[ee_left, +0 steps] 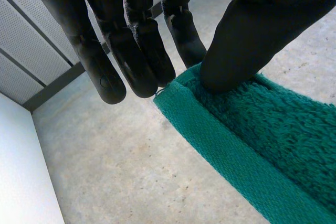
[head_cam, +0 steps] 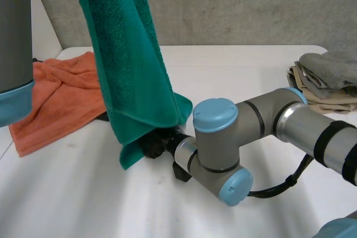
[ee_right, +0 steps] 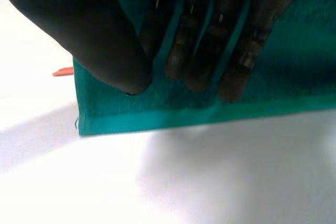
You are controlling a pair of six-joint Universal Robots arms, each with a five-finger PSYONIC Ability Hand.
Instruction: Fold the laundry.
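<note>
As left hand pinches the green towel aloft, right hand pinches its lower corner.

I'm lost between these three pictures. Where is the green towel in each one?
Head view: the teal terry-cloth towel hangs from high at the left down toward the white table, its lower end over the right hand.
Left wrist view: its hemmed corner is pinched between thumb and fingers of the left hand.
Right wrist view: it lies behind the right hand, its hem bordering the table.
Shared landmark: the flat woven hem, in both wrist views.
</note>
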